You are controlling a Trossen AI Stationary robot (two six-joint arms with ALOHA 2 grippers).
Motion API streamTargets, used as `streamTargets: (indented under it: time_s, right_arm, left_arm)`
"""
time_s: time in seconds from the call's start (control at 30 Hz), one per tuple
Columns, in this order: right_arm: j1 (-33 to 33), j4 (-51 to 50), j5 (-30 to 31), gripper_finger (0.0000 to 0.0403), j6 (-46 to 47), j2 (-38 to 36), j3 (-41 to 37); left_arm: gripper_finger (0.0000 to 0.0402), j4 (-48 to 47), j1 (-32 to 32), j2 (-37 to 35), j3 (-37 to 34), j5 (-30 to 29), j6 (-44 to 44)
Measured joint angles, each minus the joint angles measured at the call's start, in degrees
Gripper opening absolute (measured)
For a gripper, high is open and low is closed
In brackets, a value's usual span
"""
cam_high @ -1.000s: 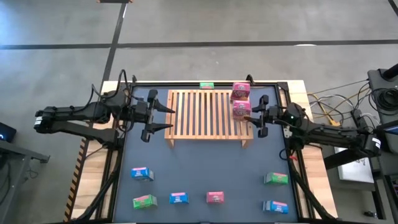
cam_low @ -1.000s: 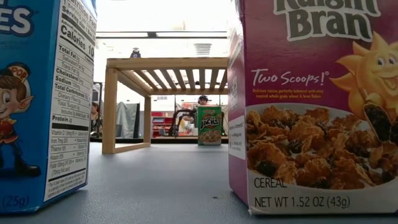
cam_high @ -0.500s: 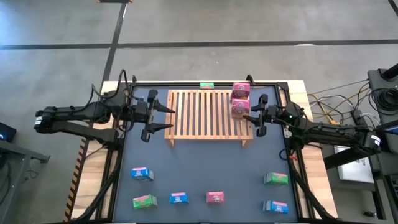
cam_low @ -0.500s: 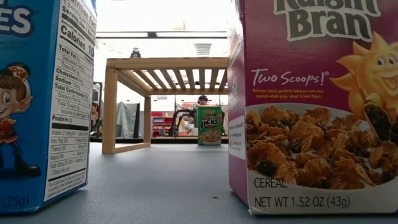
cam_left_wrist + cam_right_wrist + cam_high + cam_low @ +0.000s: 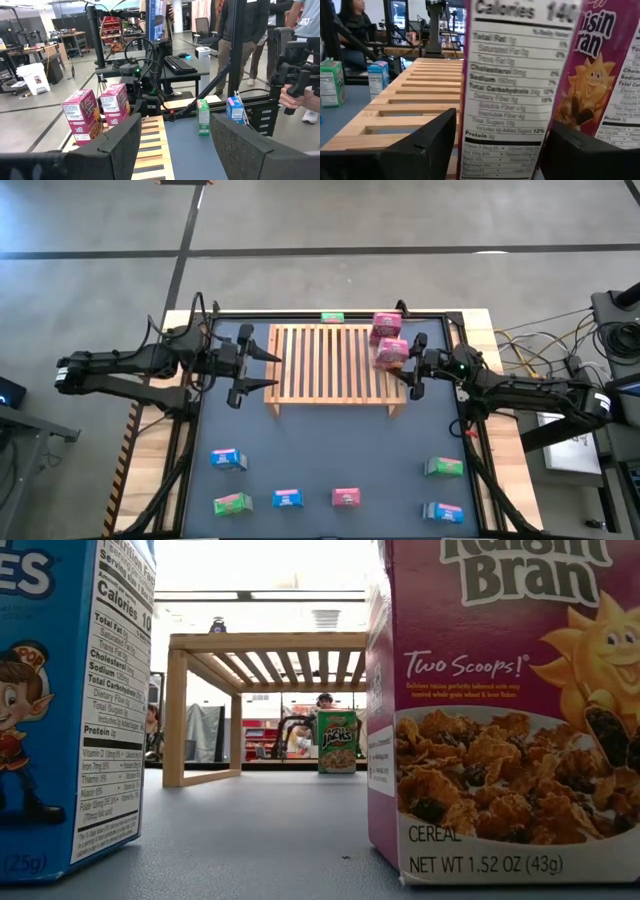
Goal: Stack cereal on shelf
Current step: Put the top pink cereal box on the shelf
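While my right gripper (image 5: 412, 371) sits at the right end of the wooden shelf (image 5: 328, 365), its fingers stand spread on either side of a pink cereal box (image 5: 391, 353) without clamping it. That box stands on the slats right in front of the gripper, turned slightly askew, with a second pink box (image 5: 386, 326) just behind it toward the shelf's far right corner. My left gripper (image 5: 266, 369) waits at the shelf's left end, fingers parted and holding nothing. A green box (image 5: 332, 317) stands on the table just beyond the shelf's far edge. Six more boxes lie on the near part of the dark table (image 5: 330, 450), well apart from both grippers. From table height, a blue box (image 5: 70, 700) and a pink box (image 5: 505, 705) loom large.
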Motion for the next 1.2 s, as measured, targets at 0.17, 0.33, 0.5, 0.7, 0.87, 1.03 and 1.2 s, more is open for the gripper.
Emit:
streamTargets:
  time_s: [0.17,0.33,0.5,0.7,0.87,1.03,1.2]
  right_arm:
    - [-0.01,-1.28,0.01,0.0233,0.36,-0.85,0.00]
    - [0.00,-4.68,0.55,0.0233,0.37,-2.99,0.00]
    - [0.00,-8.26,1.30,0.0236,0.28,-6.17,0.00]
    - [0.00,-12.93,2.00,0.0238,-0.11,-9.99,0.04]
    - [0.00,-23.56,2.85,0.0237,-1.37,-12.70,3.55]
    - [0.00,-37.18,2.84,0.0235,-3.57,-14.77,10.29]
    - [0.03,-46.72,2.89,0.0235,-4.70,-15.71,15.75]
  left_arm:
    - [0.0219,-0.10,0.00,0.49,0.00,0.02,-0.51]
    - [0.0219,-0.12,0.00,1.23,0.00,0.04,-0.53]
    - [0.0219,-0.08,0.00,1.43,0.00,0.06,-0.54]
    - [0.0219,-0.04,-0.01,1.43,0.00,0.08,-0.54]
    - [0.0219,-0.02,0.00,1.41,0.00,0.11,-0.54]
    - [0.0219,-0.02,0.00,1.41,0.00,0.11,-0.54]
    - [0.0219,-0.04,-0.02,1.41,0.00,0.13,-0.54]
